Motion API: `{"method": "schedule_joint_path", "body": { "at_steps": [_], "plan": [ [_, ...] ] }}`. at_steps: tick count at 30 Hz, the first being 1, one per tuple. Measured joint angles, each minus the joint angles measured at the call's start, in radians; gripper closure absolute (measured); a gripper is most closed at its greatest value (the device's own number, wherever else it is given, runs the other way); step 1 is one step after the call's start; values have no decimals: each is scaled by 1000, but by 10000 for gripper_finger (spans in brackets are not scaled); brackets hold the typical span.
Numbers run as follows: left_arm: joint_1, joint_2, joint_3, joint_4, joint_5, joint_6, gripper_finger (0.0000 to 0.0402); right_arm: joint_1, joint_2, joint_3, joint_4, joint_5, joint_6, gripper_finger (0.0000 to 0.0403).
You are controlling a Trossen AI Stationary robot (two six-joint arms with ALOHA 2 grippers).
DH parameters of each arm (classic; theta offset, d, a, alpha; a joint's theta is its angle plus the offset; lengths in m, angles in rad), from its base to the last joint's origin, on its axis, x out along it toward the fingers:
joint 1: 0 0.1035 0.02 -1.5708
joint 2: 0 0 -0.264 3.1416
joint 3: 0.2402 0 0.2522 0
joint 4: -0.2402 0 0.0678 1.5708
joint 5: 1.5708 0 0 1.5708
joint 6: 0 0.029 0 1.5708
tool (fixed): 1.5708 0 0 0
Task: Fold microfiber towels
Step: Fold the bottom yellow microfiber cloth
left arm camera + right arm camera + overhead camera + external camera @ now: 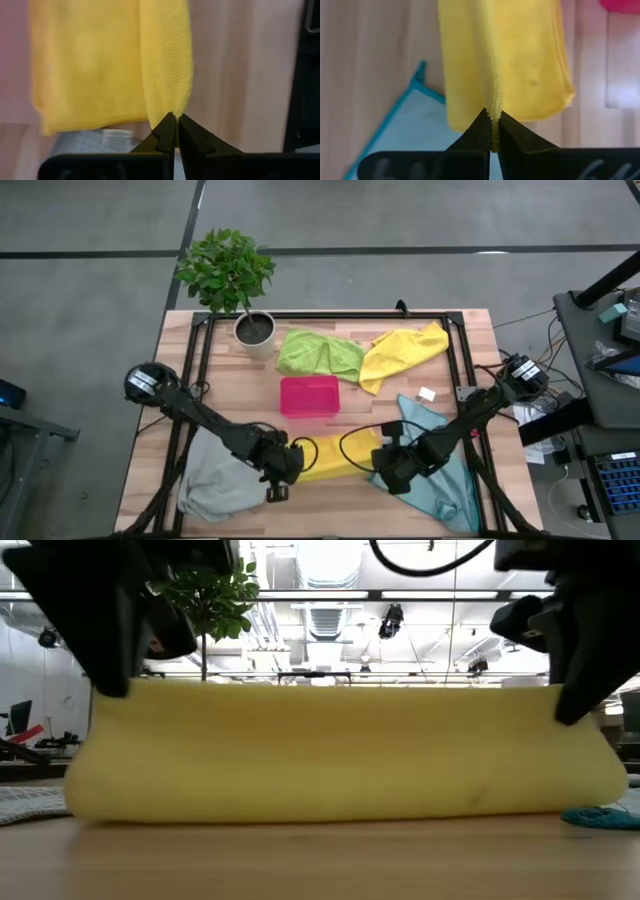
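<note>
On the wooden table (450,350) we see a folded yellow towel (330,457) lying near the front edge. Left gripper (277,476) and right gripper (393,470) each pinch an end. The wrist views and the low view show fingers (165,131) pressed onto the fabric.

Yellow towel (100,65): soft cloth, fine ribbed weave on its face, fuzzy nap along the pinched edge. Teal-blue towel (415,125): smooth matt cloth with a darker stitched hem. Grey towel (215,480): limp matt cloth. Desk (240,395): pale wood planks, satin finish. Pink tray (309,396): smooth plastic. Jaws: matt black plastic.
</note>
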State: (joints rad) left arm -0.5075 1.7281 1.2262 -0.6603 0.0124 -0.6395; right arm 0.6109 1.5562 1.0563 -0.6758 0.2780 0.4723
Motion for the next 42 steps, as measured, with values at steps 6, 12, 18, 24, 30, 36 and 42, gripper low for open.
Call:
{"method": "schedule_joint_path", "body": {
  "at_steps": [6,12,18,24,30,36,42],
  "plan": [
    [68,-7,-4,-60,-4,20,401,-54,0,-3,-29,8,-34,394],
    [131,-7,-17,-90,-6,44,401,-100,0,-5,-29,11,-74,394],
    [175,-7,-69,-90,-22,45,402,-140,6,-6,-31,12,-100,394],
    [185,-7,-86,-89,-77,46,402,-162,6,-8,-29,13,-110,394],
    [186,-7,-88,-88,-109,64,402,-168,14,-17,-24,41,-124,394],
    [186,-3,-88,-79,-127,72,374,-186,16,-20,-22,48,-106,377],
    [187,-1,-91,-83,-173,72,311,-203,16,-20,-24,47,-106,331]
  ]
}}
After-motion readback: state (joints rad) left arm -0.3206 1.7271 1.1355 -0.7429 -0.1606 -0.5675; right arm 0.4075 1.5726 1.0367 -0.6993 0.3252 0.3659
